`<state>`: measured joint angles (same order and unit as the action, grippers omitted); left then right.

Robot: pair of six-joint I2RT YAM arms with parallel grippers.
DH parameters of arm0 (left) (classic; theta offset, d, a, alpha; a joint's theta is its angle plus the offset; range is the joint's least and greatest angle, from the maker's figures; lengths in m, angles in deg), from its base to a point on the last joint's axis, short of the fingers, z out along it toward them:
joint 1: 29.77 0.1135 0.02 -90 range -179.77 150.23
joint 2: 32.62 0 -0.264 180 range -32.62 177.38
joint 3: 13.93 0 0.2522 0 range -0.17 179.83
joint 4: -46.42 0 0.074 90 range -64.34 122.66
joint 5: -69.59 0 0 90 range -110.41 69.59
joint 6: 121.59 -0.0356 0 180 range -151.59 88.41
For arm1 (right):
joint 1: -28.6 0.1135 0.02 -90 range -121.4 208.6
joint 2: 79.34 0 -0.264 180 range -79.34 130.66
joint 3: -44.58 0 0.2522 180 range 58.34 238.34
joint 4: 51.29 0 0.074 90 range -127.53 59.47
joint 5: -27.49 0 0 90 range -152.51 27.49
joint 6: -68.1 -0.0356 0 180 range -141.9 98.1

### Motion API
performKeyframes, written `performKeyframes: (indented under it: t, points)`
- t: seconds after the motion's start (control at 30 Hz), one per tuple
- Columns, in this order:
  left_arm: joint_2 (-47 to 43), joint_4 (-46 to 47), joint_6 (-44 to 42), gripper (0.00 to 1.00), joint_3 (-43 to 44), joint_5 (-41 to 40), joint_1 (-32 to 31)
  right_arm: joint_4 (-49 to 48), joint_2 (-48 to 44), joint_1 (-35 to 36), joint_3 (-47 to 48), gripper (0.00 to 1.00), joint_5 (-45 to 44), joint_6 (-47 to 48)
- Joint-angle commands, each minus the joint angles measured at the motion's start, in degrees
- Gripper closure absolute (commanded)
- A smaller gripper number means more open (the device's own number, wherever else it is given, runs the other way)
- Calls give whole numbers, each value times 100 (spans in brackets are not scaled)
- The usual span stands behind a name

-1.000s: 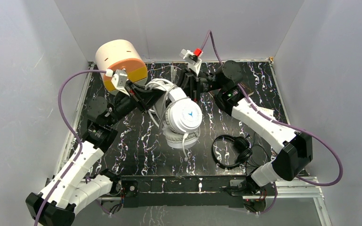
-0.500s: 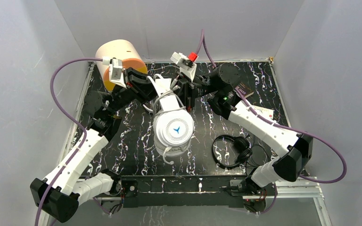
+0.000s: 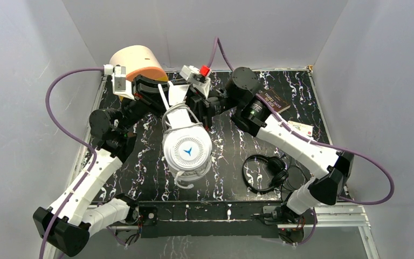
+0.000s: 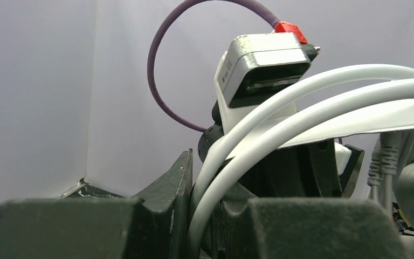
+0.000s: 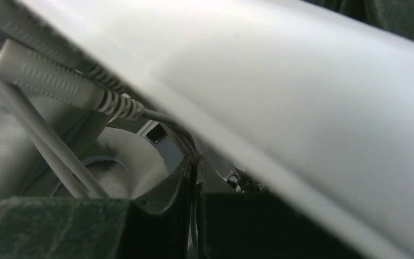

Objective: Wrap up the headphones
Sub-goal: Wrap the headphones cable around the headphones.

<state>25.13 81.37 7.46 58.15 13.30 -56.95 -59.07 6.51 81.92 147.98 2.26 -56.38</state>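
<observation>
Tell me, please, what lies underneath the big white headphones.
Only the black marbled tabletop shows around the white over-ear headphones; the patch directly beneath them is covered, so anything there cannot be seen.

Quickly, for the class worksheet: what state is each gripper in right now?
Left gripper: closed on the big white headphones' headband rails.
Right gripper: closed on their thin cord.

Big white over-ear headphones (image 3: 187, 152): held off the black marbled table (image 3: 226, 167), centre, hung by the headband, round perforated earcup facing up.
White microphone boom: hanging under the earcup.
Small black headband headphones (image 3: 267, 172): laid flat, front right.
</observation>
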Motion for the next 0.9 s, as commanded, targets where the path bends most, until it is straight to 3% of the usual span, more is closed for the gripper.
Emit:
performKeyframes:
  t: [0.0,0.17,0.33,0.43,0.63,0.73,0.87]
  points:
    - [-69,841,427,100,175,-716,11,1559,192,327,604,88,12,1089]
    - [-57,833,478,100,172,-354,11,1455,-209,324,382,81,-118,1259]
    - [-439,720,542,100,-287,-214,11,2214,-513,303,467,82,-882,1899]
    - [-855,149,397,100,-449,-261,11,2377,-894,276,156,84,-1603,2164]
    - [-1326,-1076,280,100,-400,-18,11,2255,-1395,275,-348,83,-1943,2507]
    - [-1659,-1906,233,100,-333,-587,6,2658,-1508,275,-333,94,-3010,2626]
    - [-2052,-3819,417,100,-91,-1743,10,2991,-1865,271,-703,96,-5191,2486]
